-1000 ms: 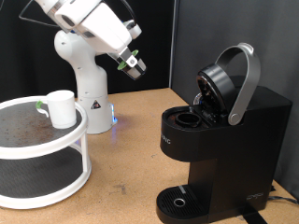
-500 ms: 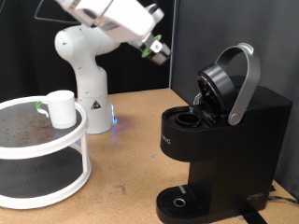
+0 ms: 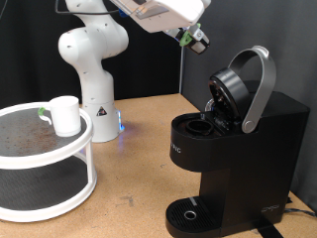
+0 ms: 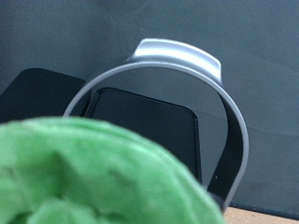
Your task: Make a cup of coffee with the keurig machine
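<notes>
The black keurig machine (image 3: 238, 149) stands at the exterior view's right with its silver-grey lid handle (image 3: 260, 84) raised and the pod chamber open. My gripper (image 3: 196, 38) is high up, just left of and above the raised lid, shut on a small dark pod with a green rim (image 3: 188, 37). In the wrist view the green pod (image 4: 93, 177) fills the foreground, with the silver handle (image 4: 177, 56) and the black machine (image 4: 140, 117) beyond it. The white cup (image 3: 65, 115) stands on the round shelf at the left, far from the gripper.
A white two-tier round shelf (image 3: 59, 149) holds the cup at the exterior view's left. The arm's white base (image 3: 91, 69) stands behind it. A wooden tabletop (image 3: 134, 174) lies between shelf and machine. A dark backdrop is behind.
My gripper has carried the pod up and to the exterior view's right, from high up beside the arm's upright body to just above and left of the machine's open lid.
</notes>
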